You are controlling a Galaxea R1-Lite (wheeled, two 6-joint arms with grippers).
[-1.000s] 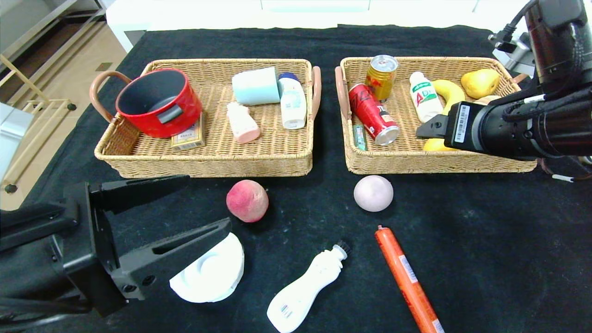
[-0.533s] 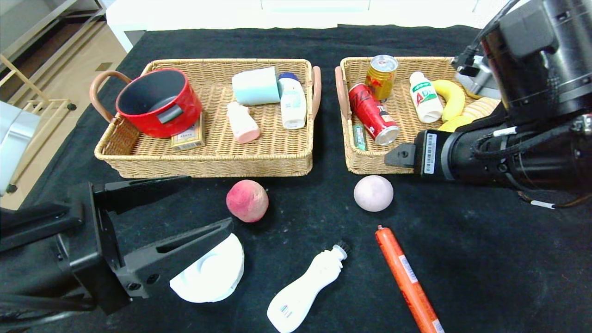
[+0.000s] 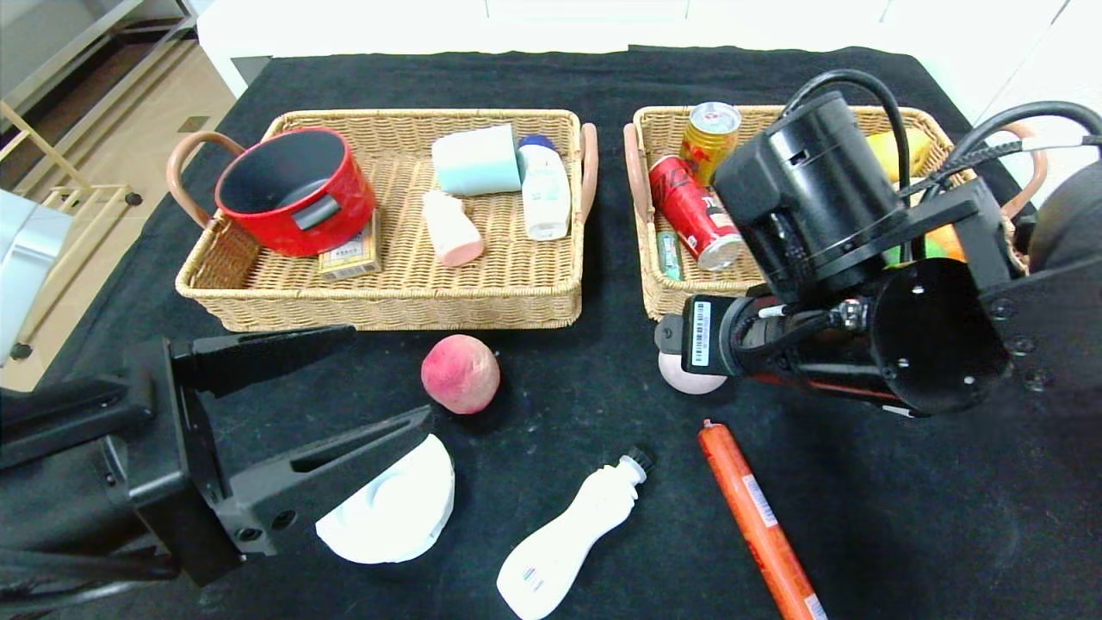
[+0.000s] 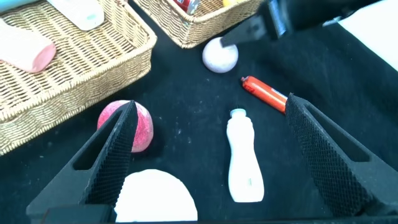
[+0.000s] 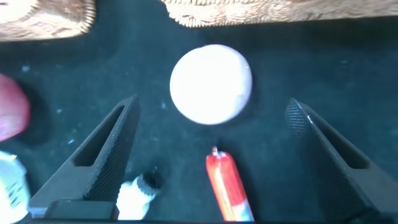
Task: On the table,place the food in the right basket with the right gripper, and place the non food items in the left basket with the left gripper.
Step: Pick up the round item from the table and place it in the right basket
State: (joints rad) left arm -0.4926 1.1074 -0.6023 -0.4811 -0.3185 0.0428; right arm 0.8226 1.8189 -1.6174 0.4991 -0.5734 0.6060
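My right gripper (image 3: 667,334) is open and empty, held above a pale round ball (image 3: 689,381) in front of the right basket (image 3: 689,306). In the right wrist view the ball (image 5: 211,84) lies just beyond the open fingers (image 5: 112,149). A peach (image 3: 460,374), an orange sausage (image 3: 756,521), a white bottle (image 3: 564,542) and a white dish (image 3: 392,508) lie on the black table. My left gripper (image 3: 387,373) is open and empty at the front left, over the dish. The left wrist view shows the bottle (image 4: 244,158) between its fingers and the peach (image 4: 140,124).
The left basket (image 3: 379,306) holds a red pot (image 3: 297,189), a box, a pink bottle, a blue cup and a white bottle. The right basket holds two cans (image 3: 693,211), a green tube and yellow fruit, partly hidden by my right arm.
My right arm has swung from over the right basket forward and down to above the pale ball, now hiding part of the basket. The left arm has not moved.
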